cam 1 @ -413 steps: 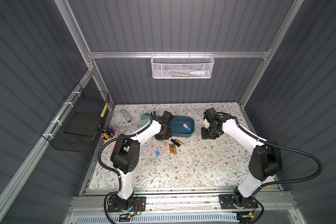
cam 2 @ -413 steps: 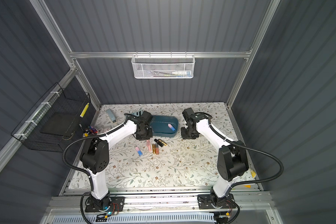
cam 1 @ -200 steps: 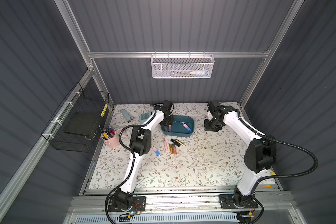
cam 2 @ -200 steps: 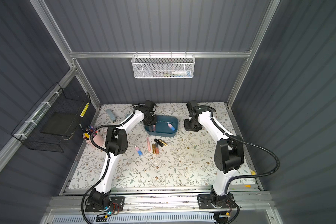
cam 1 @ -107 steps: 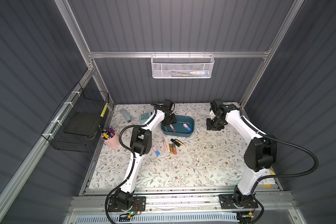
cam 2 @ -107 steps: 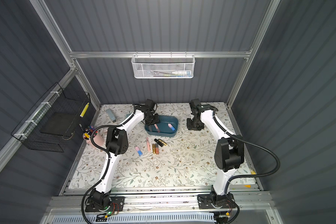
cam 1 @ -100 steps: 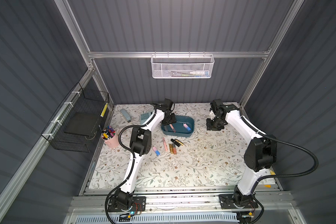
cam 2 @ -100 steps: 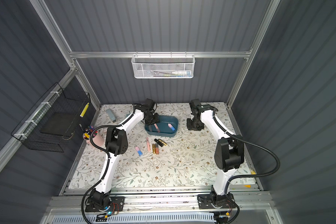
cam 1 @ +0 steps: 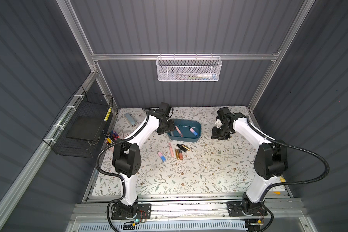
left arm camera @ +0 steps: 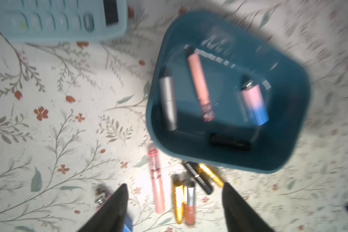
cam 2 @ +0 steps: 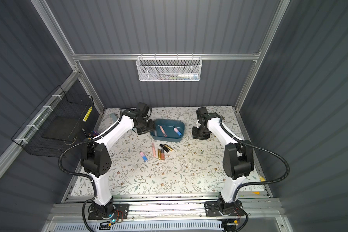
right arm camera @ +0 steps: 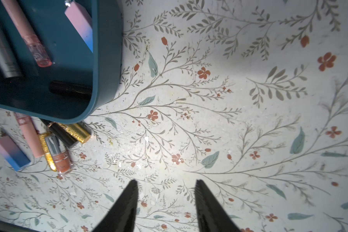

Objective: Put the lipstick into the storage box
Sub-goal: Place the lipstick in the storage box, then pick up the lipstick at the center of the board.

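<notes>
Some lipsticks lie in the box; loose lipsticks lie on the surface at its 6 o'clock. They look light, stiff, slick and apt to roll, so I'd pinch mid-barrel. My left jaws gape empty at its 9 o'clock. My right jaws, narrower and empty, are at 3.

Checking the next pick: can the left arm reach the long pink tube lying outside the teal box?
Probably yes: the left gripper is open and empty, and the pink tube lies uncovered close by, nothing across it.
</notes>
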Available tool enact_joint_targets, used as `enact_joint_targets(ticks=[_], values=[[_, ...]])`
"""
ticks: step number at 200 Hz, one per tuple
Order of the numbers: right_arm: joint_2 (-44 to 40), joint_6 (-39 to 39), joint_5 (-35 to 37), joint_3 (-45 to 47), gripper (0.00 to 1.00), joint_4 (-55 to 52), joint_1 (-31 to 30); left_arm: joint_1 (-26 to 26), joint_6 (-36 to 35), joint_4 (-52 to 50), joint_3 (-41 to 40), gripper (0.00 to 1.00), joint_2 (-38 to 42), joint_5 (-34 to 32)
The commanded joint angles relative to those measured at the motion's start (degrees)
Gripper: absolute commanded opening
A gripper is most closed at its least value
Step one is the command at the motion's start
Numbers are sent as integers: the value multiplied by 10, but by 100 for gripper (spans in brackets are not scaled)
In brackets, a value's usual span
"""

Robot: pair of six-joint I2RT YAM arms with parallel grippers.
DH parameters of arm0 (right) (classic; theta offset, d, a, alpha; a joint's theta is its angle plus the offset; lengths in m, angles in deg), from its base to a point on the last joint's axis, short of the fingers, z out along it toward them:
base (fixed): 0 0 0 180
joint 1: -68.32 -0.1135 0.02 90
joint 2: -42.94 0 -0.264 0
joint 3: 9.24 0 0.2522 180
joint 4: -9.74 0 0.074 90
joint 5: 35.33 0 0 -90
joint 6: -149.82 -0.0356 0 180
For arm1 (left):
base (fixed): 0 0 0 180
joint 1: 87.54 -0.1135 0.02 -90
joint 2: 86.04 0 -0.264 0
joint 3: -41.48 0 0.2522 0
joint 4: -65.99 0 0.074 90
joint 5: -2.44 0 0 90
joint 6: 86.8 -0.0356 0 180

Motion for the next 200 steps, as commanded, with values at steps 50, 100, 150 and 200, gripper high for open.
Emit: enact_joint_targets(ticks=[50, 100, 150, 200], values=[[-89, -24, -11, 53, 72, 27, -2, 29, 17, 61, -105, 85, -2, 4], [-134, -32, 2, 77, 78, 20, -7, 34, 15, 80, -138, 85, -10, 9], [-159, -39, 2, 95, 82, 13, -14, 43, 17, 91, -159, 78, -18, 13], [-154, -43, -13, 60, 84, 0, -38, 47, 22, 98, -169, 66, -28, 14]])
